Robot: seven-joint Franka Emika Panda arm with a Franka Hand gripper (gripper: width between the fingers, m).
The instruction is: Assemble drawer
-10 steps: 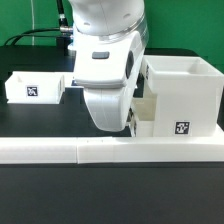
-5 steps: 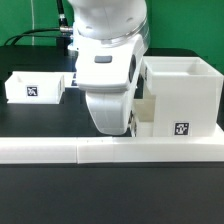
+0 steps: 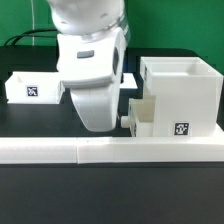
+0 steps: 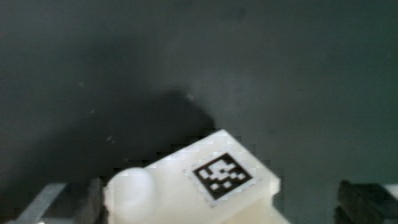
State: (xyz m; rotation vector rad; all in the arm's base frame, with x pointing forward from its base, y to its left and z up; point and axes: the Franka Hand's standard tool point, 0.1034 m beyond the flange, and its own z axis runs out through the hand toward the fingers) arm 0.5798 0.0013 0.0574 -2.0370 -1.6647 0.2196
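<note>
Pincer (image 4: pixel 214 208) stands apart, clamping nothing — we judge one tray (image 3: pixel 138 115) partly seated in the case (image 3: pixel 180 95); next we need the other tray (image 3: pixel 32 88), gripped squarely by its wall.

- exterior cam: close, well above table height, looks down over the long white rail (image 3: pixel 110 150) straight at my arm (image 3: pixel 92 70)
- wrist cam: aimed down, very near a tagged white part (image 4: pixel 199 178)
- shared: black table (image 3: pixel 40 118)
</note>
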